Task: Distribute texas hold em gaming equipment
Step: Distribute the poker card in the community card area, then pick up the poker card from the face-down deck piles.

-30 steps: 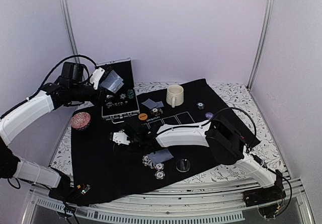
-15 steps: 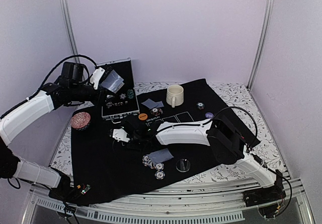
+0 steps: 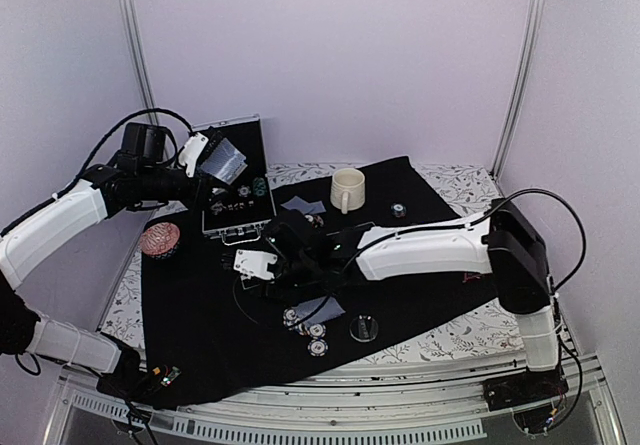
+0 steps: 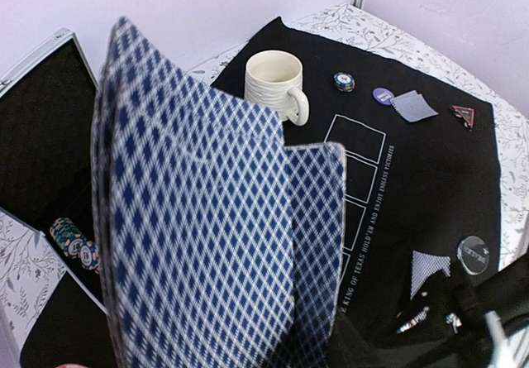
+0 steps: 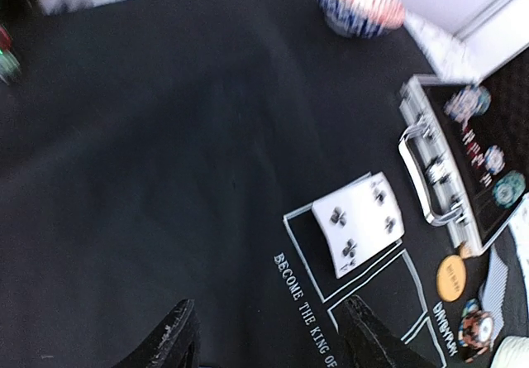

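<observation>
The right end effector (image 5: 269,310) is now standing open with nothing between its fingers. It is sitting slightly farther from the near edge than a second ago, and its elbow is now reaching far out to the right. On the near side of it, striped poker chips (image 3: 305,323) and grey-blue-backed cards (image 3: 322,309) are lying together. Just beyond its fingertips, a face-up card (image 5: 359,219) showing black clubs is lying flat inside a printed white box on the black mat (image 5: 165,178). Farther beyond and to its right, an orange disc (image 5: 451,277) is lying beside the open aluminium case (image 5: 430,178). The left end effector (image 3: 207,156) is gripping a fan of blue diamond-backed playing cards (image 4: 207,219) above that case. To the left of the right end effector, bare mat is running out to its edge, with the bench (image 3: 122,300) showing past it.
</observation>
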Available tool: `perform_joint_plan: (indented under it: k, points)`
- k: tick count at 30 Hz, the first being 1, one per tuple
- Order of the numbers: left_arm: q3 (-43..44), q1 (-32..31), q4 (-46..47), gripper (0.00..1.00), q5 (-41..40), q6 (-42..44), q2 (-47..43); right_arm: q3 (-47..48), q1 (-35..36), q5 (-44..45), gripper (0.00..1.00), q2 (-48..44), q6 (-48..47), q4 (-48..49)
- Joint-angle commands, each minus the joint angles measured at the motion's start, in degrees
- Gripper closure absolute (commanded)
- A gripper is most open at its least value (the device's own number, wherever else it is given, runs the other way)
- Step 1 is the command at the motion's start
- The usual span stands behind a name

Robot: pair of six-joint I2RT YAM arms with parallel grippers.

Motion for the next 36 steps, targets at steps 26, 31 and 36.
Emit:
perform_joint_plan:
  k: [26,31,36]
  points:
    - [-2.7,-12.4,-2.1,0.62,15.2,13.6,-3.3,0.1,-11.8,-16.7,0.01,-24.1,28.0,0.8]
    - [-2.8,-13.2,-2.4,0.62,15.7,14.3,-3.5,5.6,-10.9,-15.3,0.0,-19.6,26.3,-2.2]
    - [-3.1,-13.6,-2.4,0.63,15.8,14.7,-4.0,7.5,-10.7,-11.6,0.05,-17.6,26.4,-4.1]
